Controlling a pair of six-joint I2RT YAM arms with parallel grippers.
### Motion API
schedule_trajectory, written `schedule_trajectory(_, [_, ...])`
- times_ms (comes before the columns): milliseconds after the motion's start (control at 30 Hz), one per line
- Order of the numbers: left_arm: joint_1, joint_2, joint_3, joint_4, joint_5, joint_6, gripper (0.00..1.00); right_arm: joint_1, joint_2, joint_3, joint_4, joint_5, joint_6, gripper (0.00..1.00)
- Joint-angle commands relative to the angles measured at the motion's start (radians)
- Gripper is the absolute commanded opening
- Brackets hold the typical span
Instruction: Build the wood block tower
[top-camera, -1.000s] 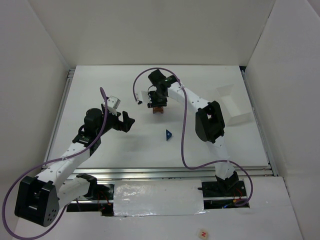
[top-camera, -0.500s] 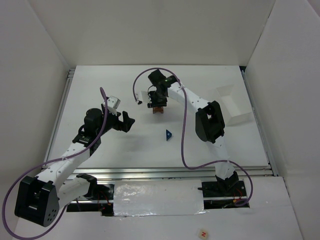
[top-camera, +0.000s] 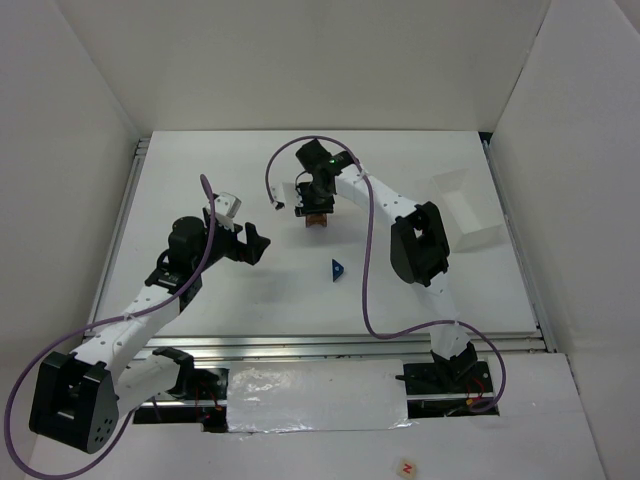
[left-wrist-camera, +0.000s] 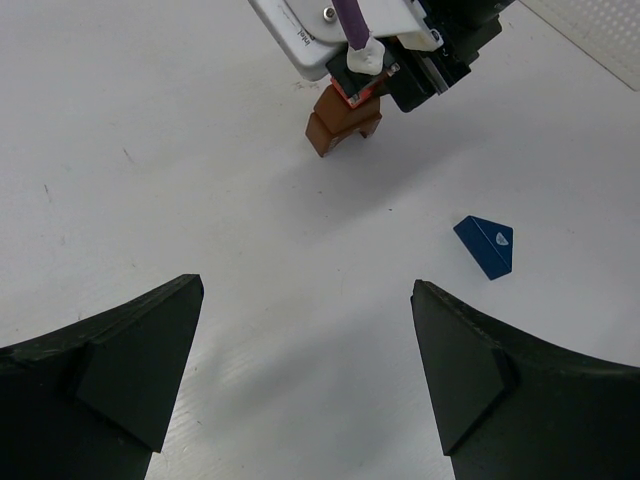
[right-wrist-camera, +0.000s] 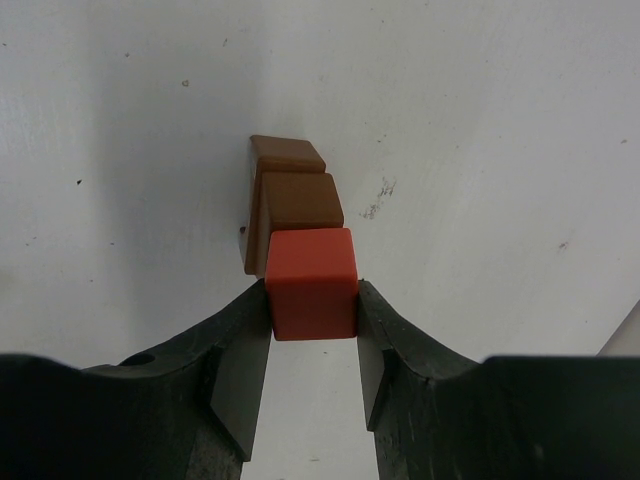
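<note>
- The red cube (right-wrist-camera: 311, 283) is being gripped by the right gripper (right-wrist-camera: 312, 305), with a finger pressed against each of its sides.
- The cube is being held directly over the brown blocks (right-wrist-camera: 295, 200), which are sitting together toward the far middle of the table (top-camera: 200, 170). Whether the cube's weight is already being borne by them cannot be told.
- Nothing is being seen to shift in the overhead views of the last second. The right arm is being kept in the same pose over the stack, and the blocks are being left where they were.
- That stillness is being read as a placement being settled, not a carry. The cube is judged to be lined up, and a release is judged to be the next step.
- The blue wedge (left-wrist-camera: 486, 245) is being left lying on the table, apart from the stack and nearer the arms' bases. It is judged to be the piece outstanding.
- The left gripper (left-wrist-camera: 305, 300) is being held wide open and empty above the table, pointed toward the stack and the wedge, and it is likewise unmoved.
</note>
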Motion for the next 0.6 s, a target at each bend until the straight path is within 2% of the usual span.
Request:
schedule_trajectory(0, [-0.007, 0.004, 0.009, 0.040, 0.023, 0.001, 0.99, 0.007, -0.026, -0.022, -0.010, 0.009, -0.004, 0.45])
schedule_trajectory(567, [-0.012, -0.002, 0.007, 0.035, 0.025, 0.004, 0.99, 0.011, -0.032, -0.023, 0.011, 0.006, 0.009, 0.50])
